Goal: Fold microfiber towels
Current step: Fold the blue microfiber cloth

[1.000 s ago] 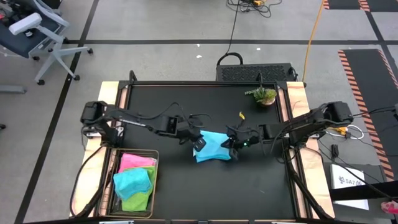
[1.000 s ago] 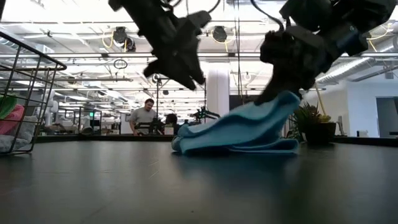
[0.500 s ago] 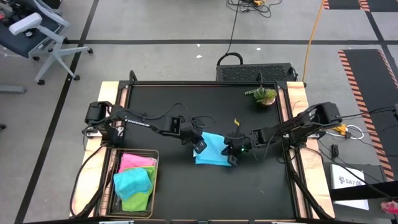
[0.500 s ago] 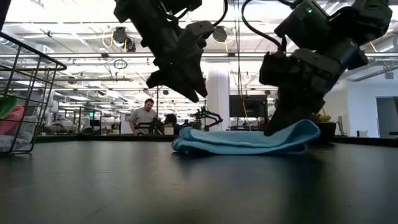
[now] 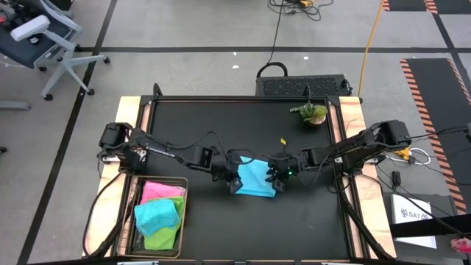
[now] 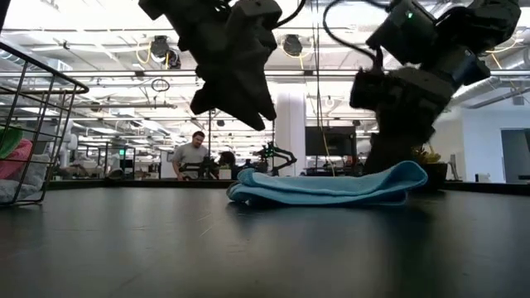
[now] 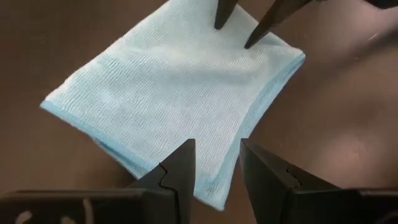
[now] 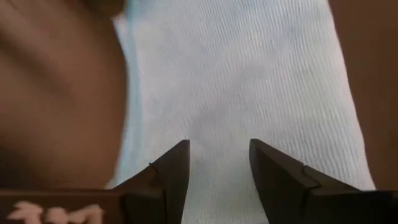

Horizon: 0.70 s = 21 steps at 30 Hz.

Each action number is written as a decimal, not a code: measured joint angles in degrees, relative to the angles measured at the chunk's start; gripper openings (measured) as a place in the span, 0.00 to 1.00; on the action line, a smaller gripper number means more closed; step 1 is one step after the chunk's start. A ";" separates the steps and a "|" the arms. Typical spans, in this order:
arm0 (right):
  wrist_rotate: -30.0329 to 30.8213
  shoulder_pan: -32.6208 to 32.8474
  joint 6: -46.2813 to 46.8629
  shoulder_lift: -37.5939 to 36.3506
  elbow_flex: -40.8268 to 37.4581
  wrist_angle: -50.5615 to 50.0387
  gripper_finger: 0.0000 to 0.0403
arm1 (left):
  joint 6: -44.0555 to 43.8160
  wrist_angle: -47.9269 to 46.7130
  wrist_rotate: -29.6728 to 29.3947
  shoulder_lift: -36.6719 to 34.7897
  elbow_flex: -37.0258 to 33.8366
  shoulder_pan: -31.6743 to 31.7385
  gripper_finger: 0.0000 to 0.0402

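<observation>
A light blue microfiber towel point(image 5: 255, 180) lies folded in several layers on the black table, its lower layer flat on the top point(image 6: 331, 189). My left gripper point(image 7: 217, 152) hangs open above the towel's left end, clear of it, with nothing between its fingers. My right gripper point(image 8: 219, 155) is open over the towel's right end point(image 8: 249, 74). Its two fingertips point(image 7: 249, 42) show at the towel's top layer in the left wrist view. My right gripper comes slanting down from the table's right. Its open fingertips point(image 7: 219, 23) stand at the top layer near the towel's right edge point(image 7: 273, 56). I cannot tell whether they touch the cloth or hover just over it.
A wire mesh basket point(image 5: 134, 221) at the near left holds pink, teal and lime green towels. A small potted plant point(image 5: 313, 112) stands at the far right. Bare black table lies all around the towel.
My right gripper has gone down with the towel's lifted right edge, laid it on the layers below, and opened, letting go. The towel has changed from raised at its right end to flat and folded. My left gripper has shifted a little toward the near edge and down.
</observation>
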 joint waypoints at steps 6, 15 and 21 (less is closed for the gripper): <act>-0.01 -0.35 -0.15 0.39 0.01 -1.57 0.34 | -2.17 5.49 -2.97 4.77 0.02 -1.66 0.31; -0.04 -0.52 0.02 0.37 0.03 -1.76 0.25 | -4.47 7.75 0.39 10.97 0.02 -2.20 0.31; -0.02 -0.55 -0.51 0.37 0.03 -2.75 0.25 | -6.16 3.44 7.27 11.50 0.06 -3.59 0.31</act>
